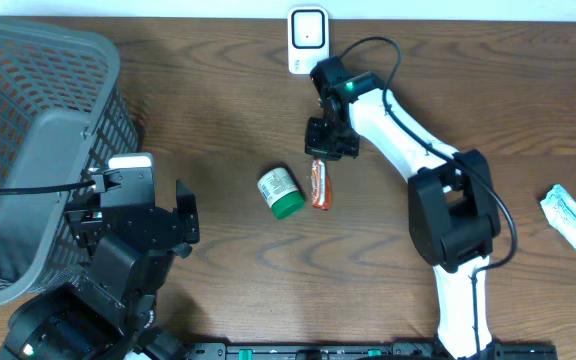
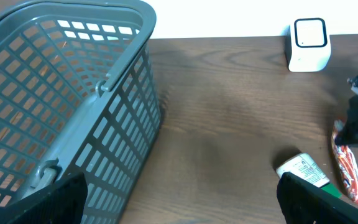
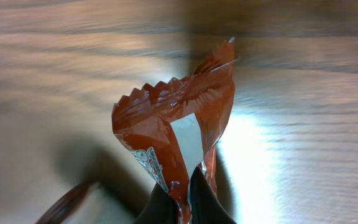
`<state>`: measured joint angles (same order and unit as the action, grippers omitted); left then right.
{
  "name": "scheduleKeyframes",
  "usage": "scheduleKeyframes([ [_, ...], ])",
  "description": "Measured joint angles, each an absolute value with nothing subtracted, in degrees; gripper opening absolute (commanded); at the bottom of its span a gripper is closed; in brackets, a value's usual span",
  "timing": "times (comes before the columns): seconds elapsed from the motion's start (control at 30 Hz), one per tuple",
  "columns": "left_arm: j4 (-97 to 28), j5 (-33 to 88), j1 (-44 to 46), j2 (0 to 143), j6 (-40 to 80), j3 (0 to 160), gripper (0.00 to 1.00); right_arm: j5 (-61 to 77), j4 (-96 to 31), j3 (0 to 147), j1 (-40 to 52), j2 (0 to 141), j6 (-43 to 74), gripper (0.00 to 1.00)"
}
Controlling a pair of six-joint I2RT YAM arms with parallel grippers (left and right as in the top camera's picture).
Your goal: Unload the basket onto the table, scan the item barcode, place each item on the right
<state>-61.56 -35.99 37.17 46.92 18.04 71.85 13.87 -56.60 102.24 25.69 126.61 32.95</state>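
**A:** Right wrist first. The right gripper (image 3: 182, 202) has its dark fingers (image 3: 163, 208) pressed together on one end of the snack wrapper (image 3: 179, 118). A zigzag crimped end sticks up from the fingers toward the camera; the rest of the pack lies beyond them.

**B:** How will it handle?

**A:** My guess is very light: thin crinkly foil, glossy and a bit slippery, likely to flop or twist from a pinch at one end. The sealed crimp is the sensible place to hold, since that keeps the fingers off the white panel. There is small print on the panel, too blurred to call a barcode.

**B:** Overhead?

**A:** The pack sits near the middle of the table (image 1: 218, 110), just beside a green-capped bottle (image 1: 280, 192) on its left, with the gripper over its upper end. I cannot tell whether it is lifted off the wood. The scanner (image 1: 308, 38) stands at the far edge, near and almost straight beyond the gripper, with bare wood between. The basket (image 1: 28, 150) fills the left side. White packets (image 1: 571, 215) lie at the right edge, well apart.

**B:** And left wrist?

**A:** The left gripper (image 2: 179, 208) is spread wide and holds nothing, raised beside the basket wall. The bottle, the pack and the scanner show off to its right. That arm is well apart from the path to the scanner, so the room looks open. Only the bottle is close enough to be nudged.
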Motion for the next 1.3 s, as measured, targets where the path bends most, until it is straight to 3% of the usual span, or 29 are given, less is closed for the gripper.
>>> scheduleKeyframes([
  [0.3, -61.56, -35.99, 37.17, 46.92, 18.04, 71.85, 0.98, 13.76, -55.27, 102.15, 25.78, 122.50, 31.86, 0.01],
  [0.63, -61.54, -35.99, 37.17, 46.92, 18.02, 71.85, 0.98, 19.64, -40.84, 100.55, 25.78, 122.50, 30.09, 0.01],
  [0.93, -61.56, -35.99, 37.17, 46.92, 18.04, 71.88, 0.98, 21.82, -31.68, 88.36, 25.67, 122.50, 33.89, 0.01],
  [1.3, -61.56, -35.99, 37.17, 46.92, 18.04, 71.85, 0.98, 19.90, -42.44, 84.03, 20.84, 120.99, 38.65, 0.01],
])
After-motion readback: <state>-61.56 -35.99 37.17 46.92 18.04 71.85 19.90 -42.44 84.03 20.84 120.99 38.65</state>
